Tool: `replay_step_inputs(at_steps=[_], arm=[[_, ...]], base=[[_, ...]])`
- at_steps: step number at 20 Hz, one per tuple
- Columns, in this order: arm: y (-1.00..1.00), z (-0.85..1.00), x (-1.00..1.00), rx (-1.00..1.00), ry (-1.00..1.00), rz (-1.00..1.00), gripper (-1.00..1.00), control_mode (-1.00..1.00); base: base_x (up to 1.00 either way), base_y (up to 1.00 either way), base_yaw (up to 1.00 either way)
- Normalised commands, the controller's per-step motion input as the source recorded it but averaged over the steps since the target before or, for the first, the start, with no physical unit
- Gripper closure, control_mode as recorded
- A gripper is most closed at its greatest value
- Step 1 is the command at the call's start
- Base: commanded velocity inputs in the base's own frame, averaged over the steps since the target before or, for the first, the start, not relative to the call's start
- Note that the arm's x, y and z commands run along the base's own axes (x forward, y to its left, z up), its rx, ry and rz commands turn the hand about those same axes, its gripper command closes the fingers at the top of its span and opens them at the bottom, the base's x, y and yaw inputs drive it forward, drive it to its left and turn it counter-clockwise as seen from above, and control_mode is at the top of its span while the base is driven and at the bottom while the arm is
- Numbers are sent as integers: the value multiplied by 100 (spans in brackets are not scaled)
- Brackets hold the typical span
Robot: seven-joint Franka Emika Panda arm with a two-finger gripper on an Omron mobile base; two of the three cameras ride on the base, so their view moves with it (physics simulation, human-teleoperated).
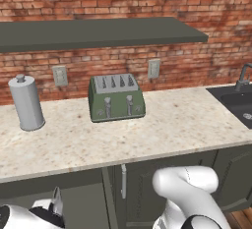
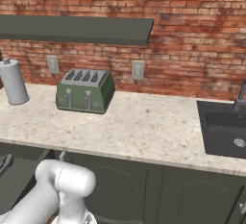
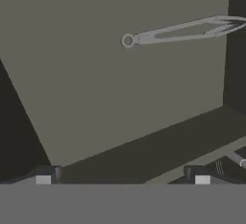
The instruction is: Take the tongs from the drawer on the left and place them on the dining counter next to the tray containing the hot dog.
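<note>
The tongs [image 3: 185,30] lie on the floor of the open drawer [image 3: 120,98], near its far corner. In the hand view they sit up and to the right of the hand [image 3: 122,180], well apart from it. Their long axis runs nearly across that view, ring end toward the middle, arms toward the right wall. The hand is released, fingers [image 3: 44,176] spread wide and holding nothing. My guess: it must reach forward and right, then turn to straddle both arms.

A green toaster [image 1: 116,98] and grey canister [image 1: 26,102] stand on the speckled worktop [image 1: 162,125].
</note>
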Motion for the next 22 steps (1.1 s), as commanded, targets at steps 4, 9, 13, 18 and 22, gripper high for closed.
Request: replay_step_inputs(at_steps=[4,9,13,18,22], arm=[[-14,0,24,17,-23,0,-100,-100],[-11,1,33,27,-12,0,-100,-100],[-8,0,33,28,-9,0,-100,-100],[-1,0,24,27,-8,0,-100,-100],[-7,0,19,32,0,-3,-100,-100]], base=[[0,0,0],[0,0,0],[0,0,0],[0,0,0],[0,0,0]])
